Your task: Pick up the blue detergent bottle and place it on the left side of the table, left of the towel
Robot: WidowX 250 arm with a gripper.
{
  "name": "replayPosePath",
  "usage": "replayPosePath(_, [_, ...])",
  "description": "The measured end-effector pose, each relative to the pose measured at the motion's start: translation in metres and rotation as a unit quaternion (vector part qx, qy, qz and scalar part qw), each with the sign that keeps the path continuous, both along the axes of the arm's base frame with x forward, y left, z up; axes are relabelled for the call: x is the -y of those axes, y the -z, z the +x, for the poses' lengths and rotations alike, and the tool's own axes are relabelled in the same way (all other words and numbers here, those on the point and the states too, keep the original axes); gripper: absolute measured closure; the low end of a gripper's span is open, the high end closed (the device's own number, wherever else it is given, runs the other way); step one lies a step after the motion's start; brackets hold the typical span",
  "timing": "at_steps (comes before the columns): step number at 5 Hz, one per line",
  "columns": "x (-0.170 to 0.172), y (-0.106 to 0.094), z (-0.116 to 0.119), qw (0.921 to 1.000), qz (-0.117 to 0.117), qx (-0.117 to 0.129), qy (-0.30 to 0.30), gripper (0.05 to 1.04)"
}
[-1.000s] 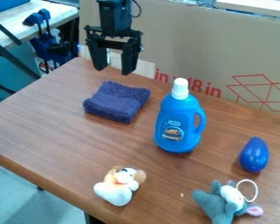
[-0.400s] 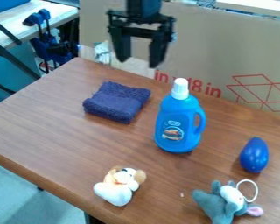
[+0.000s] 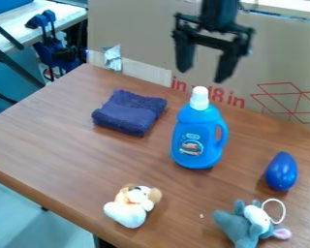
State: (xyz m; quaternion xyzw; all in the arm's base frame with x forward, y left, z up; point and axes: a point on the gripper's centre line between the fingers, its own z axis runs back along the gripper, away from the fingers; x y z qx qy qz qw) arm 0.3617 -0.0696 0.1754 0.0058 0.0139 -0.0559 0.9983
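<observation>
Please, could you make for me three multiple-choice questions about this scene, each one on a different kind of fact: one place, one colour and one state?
1. Where does the folded towel lie, as the picture shows it?
A) To the right of the bottle
B) To the left of the bottle
C) Underneath the bottle

2. What colour is the bottle's cap?
A) Red
B) Black
C) White

3. What is the state of the gripper?
A) Open, holding nothing
B) Shut on the towel
C) Shut on the bottle's handle

Right letters:
1. B: the towel lies left of the bottle, with bare tabletop between them.
2. C: the cap is plain white on top of the blue bottle.
3. A: its two fingers stand apart, with nothing between them.
</observation>
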Motion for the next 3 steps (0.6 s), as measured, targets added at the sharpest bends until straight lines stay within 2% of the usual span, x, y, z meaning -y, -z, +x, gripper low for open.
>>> replayPosePath(1, [0.006,0.001,-0.003,0.9994,0.028,-0.02,-0.007,0.082])
replayPosePath(3, [-0.014,0.01,-0.013,0.9963,0.046,-0.06,-0.042,0.082])
